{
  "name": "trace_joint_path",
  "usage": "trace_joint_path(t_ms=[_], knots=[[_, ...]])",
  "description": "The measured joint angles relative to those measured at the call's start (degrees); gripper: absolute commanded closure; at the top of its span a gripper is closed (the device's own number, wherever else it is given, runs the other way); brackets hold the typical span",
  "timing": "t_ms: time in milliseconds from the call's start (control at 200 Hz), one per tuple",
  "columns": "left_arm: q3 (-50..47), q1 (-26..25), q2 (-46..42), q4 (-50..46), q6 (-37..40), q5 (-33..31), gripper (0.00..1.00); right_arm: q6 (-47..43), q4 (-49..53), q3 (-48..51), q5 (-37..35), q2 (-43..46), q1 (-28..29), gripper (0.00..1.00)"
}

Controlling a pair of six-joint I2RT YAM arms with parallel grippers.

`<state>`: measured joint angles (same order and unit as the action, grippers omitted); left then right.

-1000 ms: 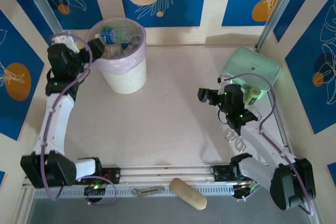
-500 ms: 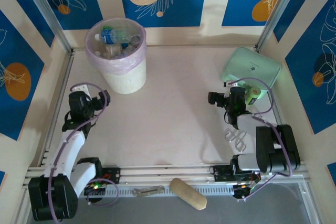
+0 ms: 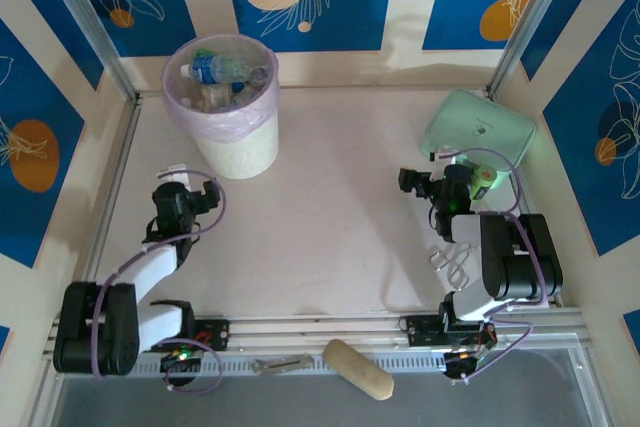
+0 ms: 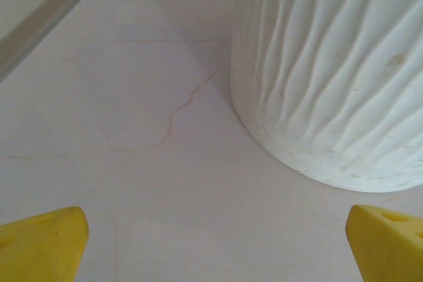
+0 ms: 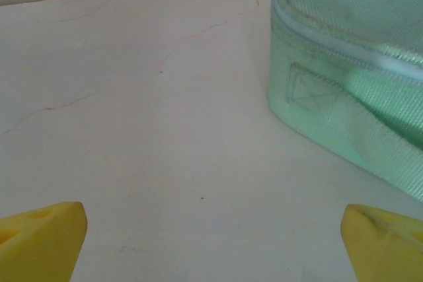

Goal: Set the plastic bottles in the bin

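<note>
The cream-white ribbed bin (image 3: 232, 137), lined with a pale pink bag, stands at the far left. Several plastic bottles (image 3: 218, 71) lie inside it, clear with blue labels and some green. In the left wrist view the bin (image 4: 330, 70) rises close ahead on the right. My left gripper (image 3: 203, 191) hangs low, just in front of the bin, open (image 4: 215, 255) with bare table between its yellow fingertips (image 4: 41, 242). My right gripper (image 3: 413, 181) is open (image 5: 211, 255) over bare table, left of the pouch, its fingertips (image 5: 386, 244) wide apart.
A mint-green zip pouch (image 3: 478, 127) lies at the far right, close to my right gripper (image 5: 350, 64). A tan bread-like object (image 3: 358, 369) and a small metal tool (image 3: 281, 364) rest beyond the near rail. Both arms are folded back near their bases.
My left gripper has come away from the bin's rim and dropped toward the near side as the arm folded. The right arm has also folded back, its gripper shifting slightly right.
</note>
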<state>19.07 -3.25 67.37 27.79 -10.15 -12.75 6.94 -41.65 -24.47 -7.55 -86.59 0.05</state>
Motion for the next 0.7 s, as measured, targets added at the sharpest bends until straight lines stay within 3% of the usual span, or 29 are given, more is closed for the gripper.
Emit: trace_joint_path(t_ms=[385, 700], knots=[[-6.84, -4.61, 22.69, 36.20, 11.91, -2.36, 0.00, 0.02, -2.97, 0.55, 0.00, -0.55, 0.35, 0.01], [-7.04, -5.90, 24.33, 44.41, 15.26, -1.70, 0.01, 0.02, -3.78, 0.55, 0.00, -0.55, 0.37, 0.01]])
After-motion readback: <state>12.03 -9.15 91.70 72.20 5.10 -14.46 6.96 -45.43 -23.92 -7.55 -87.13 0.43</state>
